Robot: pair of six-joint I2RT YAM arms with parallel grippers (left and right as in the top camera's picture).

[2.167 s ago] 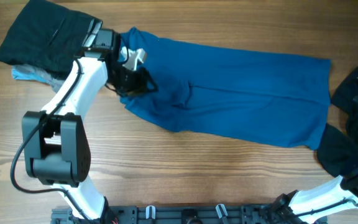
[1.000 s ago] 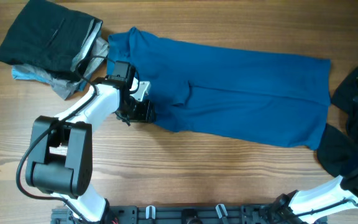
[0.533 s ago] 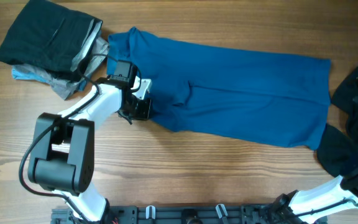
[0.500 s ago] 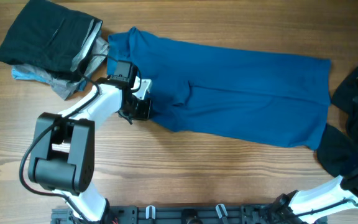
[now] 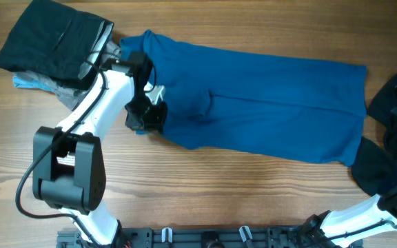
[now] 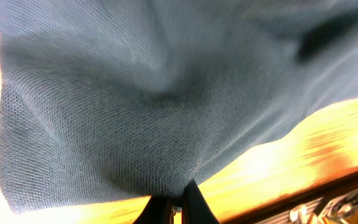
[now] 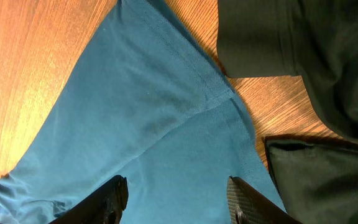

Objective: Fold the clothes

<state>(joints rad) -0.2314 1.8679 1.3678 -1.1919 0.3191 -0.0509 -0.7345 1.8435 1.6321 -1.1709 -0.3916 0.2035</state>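
A large deep-blue shirt lies spread across the middle of the wooden table. My left gripper is at its lower-left edge, shut on a pinch of the blue fabric; in the left wrist view the cloth fills the frame and gathers down into the closed fingertips. My right gripper is open above the shirt's right end, beside black cloth. The right arm only shows at the lower-right corner of the overhead view.
A folded black garment lies on grey and pale-blue pieces at the back left. Loose black clothes lie at the right edge. Bare wood runs along the front.
My left gripper went from the middle of the shirt's left end down to its lower-left edge. In the last half second the arm swung up and the gripped edge shifted slightly left.
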